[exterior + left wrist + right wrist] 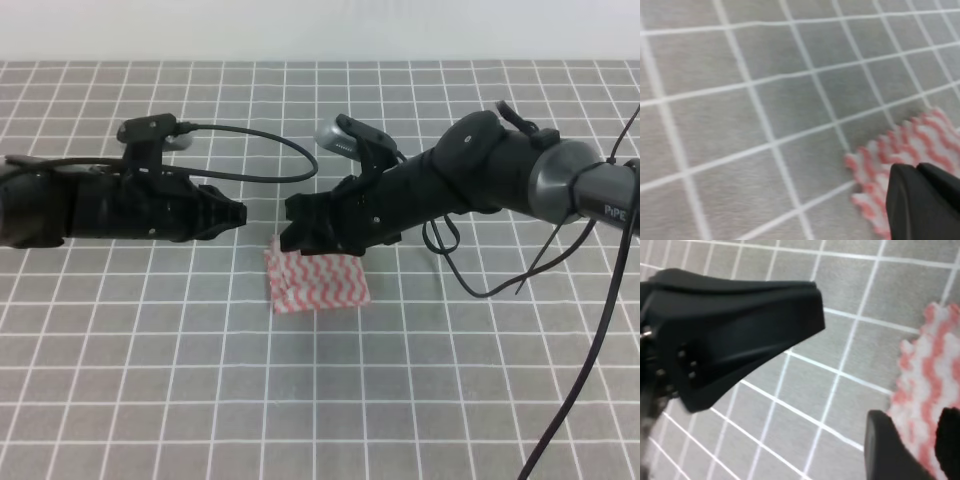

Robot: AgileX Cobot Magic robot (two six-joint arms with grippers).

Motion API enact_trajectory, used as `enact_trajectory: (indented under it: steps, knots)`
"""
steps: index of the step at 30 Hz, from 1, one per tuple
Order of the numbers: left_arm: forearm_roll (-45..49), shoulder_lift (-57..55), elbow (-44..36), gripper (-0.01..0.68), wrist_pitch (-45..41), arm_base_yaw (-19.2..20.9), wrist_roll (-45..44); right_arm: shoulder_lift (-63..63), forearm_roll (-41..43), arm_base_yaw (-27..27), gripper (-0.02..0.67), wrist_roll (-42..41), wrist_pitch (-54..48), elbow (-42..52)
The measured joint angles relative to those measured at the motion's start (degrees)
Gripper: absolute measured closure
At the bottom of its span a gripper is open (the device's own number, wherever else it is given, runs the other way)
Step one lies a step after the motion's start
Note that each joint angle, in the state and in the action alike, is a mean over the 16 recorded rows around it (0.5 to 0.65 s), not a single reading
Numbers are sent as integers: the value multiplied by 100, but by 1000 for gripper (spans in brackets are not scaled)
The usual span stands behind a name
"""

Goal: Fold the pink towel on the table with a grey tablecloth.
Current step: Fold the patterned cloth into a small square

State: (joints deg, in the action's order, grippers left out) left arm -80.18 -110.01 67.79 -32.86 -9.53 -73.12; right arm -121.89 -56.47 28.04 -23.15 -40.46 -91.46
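Pink towel [318, 281] lies near the middle of the table with a grey tablecloth [150, 380], folded into a small rectangle roughly two grid cells wide, its long side slanting slightly up to the right. One corner at the upper left sticks up a little.

Left gripper [238, 213] hangs above the cloth to the left of the towel, pointing right toward it, apart from the towel in the high view. In the left wrist view its dark fingertips [920, 200] sit close together, nearly pressed, with only a thin seam between them; the towel's scalloped edge [890, 155] shows just beyond them. Nothing pinched that I can see.

Right gripper [297, 228] reaches across from the right and hovers over the towel's upper left edge, overlapping it in the high view; contact cannot be judged. In the right wrist view two dark fingers [890, 450] are parted with towel stripes [930, 370] showing in the gap, so the claw is spread. The left gripper's black body [735, 325] fills the upper left of that view.

Black cables [260, 150] loop off both arms
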Motion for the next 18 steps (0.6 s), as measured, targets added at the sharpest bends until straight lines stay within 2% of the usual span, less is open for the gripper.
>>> enact_trajectory:
  steps: [4,9,18]
  knots:
    - [-1,3,-1,676,-172,-35,33,1,195,-65,467,2,-105,0]
    - [15,8,-2,676,-368,-199,78,9,496,-203,529,25,-373,0]
    - [80,-45,0,676,-245,-782,134,22,1227,-400,636,307,-859,0]
